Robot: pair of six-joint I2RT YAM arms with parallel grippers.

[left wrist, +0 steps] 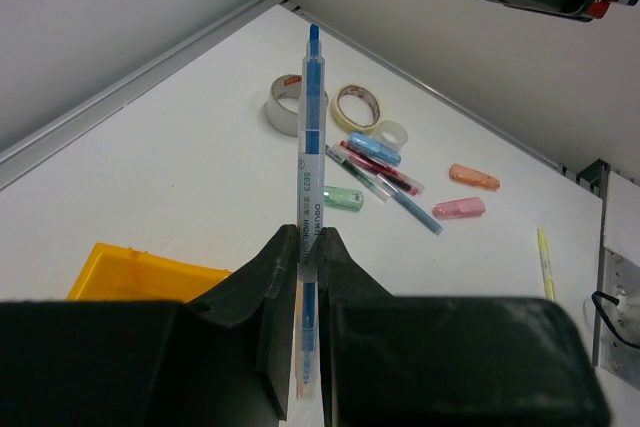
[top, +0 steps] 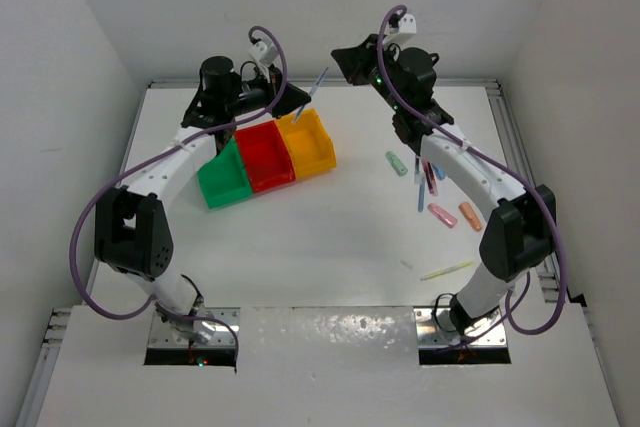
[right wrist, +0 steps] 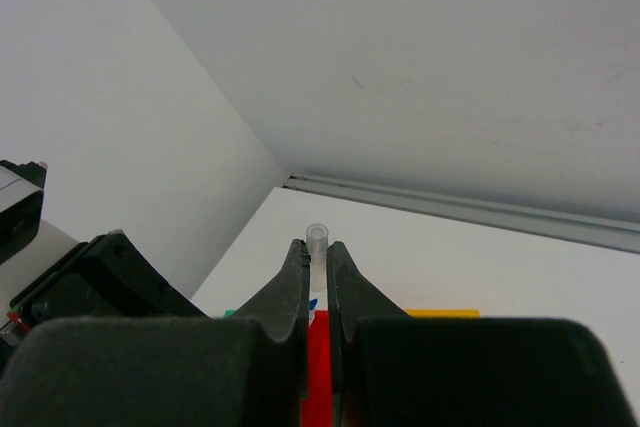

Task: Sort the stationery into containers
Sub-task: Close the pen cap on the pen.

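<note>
My left gripper [top: 292, 109] [left wrist: 310, 232] is shut on a thin blue highlighter pen [top: 315, 87] [left wrist: 310, 147], held above the back edge of the yellow bin [top: 308, 142] [left wrist: 130, 267], tip pointing up and away. The red bin [top: 265, 157] and green bin [top: 225, 179] join it in a row. My right gripper [top: 345, 57] [right wrist: 318, 245] is raised at the back and shut on a small clear tube-like cap [right wrist: 317, 237]; the red bin [right wrist: 318, 367] shows below its fingers. The grey-white tape roll [left wrist: 285, 105] and tan tape roll [left wrist: 355, 107] lie on the table.
On the right of the table lie a pale-green stick [top: 397, 163] [left wrist: 343, 197], thin pens [top: 425, 182], a blue stick [left wrist: 374, 148], a pink stick [top: 441, 215] [left wrist: 459, 209], an orange one [top: 470, 215] [left wrist: 474, 177] and a yellow pen [top: 448, 269] [left wrist: 545, 262]. White walls enclose the table.
</note>
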